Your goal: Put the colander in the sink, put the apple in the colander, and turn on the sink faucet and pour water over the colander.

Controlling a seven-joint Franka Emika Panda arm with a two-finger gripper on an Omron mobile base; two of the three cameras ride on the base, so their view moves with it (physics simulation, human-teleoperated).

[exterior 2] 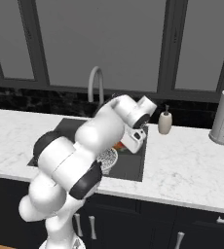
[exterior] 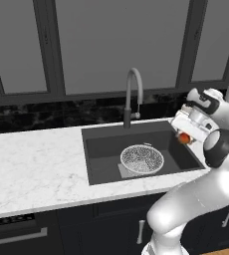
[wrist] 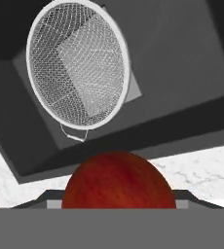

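Hand (exterior: pixel 185 138) grips the apple (wrist: pixel 118 181) — apparently — above the sink's (exterior: pixel 99 172) right rim, so you can drop it into the colander (exterior: pixel 142 159).

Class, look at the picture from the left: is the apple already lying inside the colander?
No. The apple sits in the hand above the sink's right edge, while the colander holds nothing.

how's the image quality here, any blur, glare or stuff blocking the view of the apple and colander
Left base view: flat even light, no glare, colander sharp in the sink, apple a small red patch at the gripper. Right base view: the arm covers most of the colander. Hand view: apple looms close with its bottom cut off, colander mesh crisp.
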